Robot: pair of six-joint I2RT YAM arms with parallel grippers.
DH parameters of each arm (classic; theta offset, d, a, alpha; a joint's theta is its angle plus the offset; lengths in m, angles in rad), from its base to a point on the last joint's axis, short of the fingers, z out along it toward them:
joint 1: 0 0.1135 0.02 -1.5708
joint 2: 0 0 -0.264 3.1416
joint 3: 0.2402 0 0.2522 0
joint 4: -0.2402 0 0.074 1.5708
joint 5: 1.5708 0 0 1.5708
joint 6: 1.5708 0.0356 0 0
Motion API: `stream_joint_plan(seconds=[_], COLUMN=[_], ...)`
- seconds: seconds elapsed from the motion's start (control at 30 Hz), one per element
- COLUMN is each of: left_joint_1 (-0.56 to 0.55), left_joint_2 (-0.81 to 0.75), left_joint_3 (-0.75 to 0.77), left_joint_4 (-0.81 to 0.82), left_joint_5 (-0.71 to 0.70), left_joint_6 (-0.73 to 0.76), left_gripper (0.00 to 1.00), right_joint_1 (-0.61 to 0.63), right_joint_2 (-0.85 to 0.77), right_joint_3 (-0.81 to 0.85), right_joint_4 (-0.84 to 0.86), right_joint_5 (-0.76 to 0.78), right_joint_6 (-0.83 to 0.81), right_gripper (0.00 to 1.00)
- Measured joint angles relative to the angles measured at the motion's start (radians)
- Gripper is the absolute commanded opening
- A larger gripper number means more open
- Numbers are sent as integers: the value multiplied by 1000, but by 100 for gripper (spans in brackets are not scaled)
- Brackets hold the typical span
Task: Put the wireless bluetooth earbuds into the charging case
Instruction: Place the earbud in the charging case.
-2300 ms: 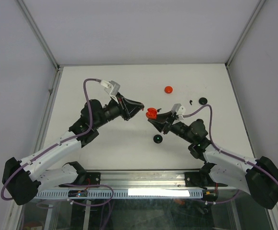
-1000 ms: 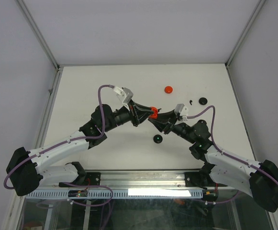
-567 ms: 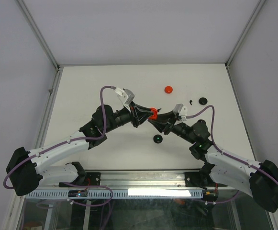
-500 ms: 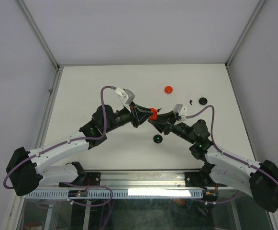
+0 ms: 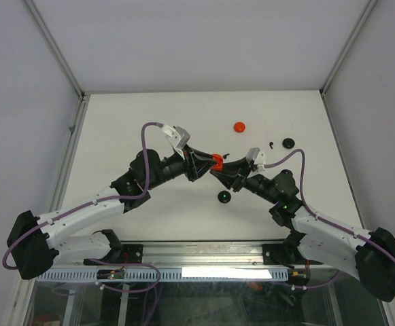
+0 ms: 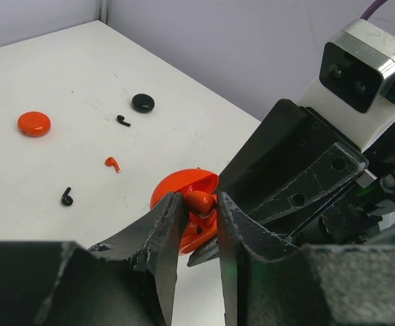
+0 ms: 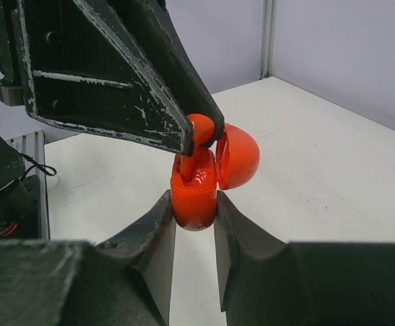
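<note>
A red charging case (image 7: pixel 194 197) hangs above the table with its lid (image 7: pixel 241 159) swung open, and my right gripper (image 7: pixel 194 204) is shut on its body. My left gripper (image 6: pixel 197 207) meets it from the left, jaws close on both sides of a red earbud (image 6: pixel 198 202). The earbud's stem reaches down into the case (image 6: pixel 183 193). In the top view the two grippers meet at the case (image 5: pixel 216 161) over the table's middle. Loose earbuds lie on the table: a black one (image 6: pixel 123 121), a red one (image 6: pixel 112 163) and another black one (image 6: pixel 66 197).
A red disc (image 5: pixel 238 127) and a black disc (image 5: pixel 289 142) lie at the back right. Another black disc (image 5: pixel 224 197) with a green light sits just in front of the grippers. The table's walls rise at left, right and back.
The left arm swung right from apart to meet the case held by the right gripper. Over the last half second both arms have barely shifted.
</note>
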Motion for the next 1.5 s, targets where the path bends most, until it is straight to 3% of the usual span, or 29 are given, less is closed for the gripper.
stream_joint_plan(seconds=[1.07,1.5], left_joint_1=[0,0], left_joint_2=[-42,-57], left_joint_3=[54,111], left_joint_4=[-187,-349], left_joint_5=[-29,-45], left_joint_6=[57,16], left_gripper=[52,65], right_joint_1=[0,0], right_joint_2=[79,79], right_joint_3=[49,50], right_joint_4=[-15,-39], right_joint_5=[-53,-54], right_joint_6=[11,12], right_gripper=[0,0])
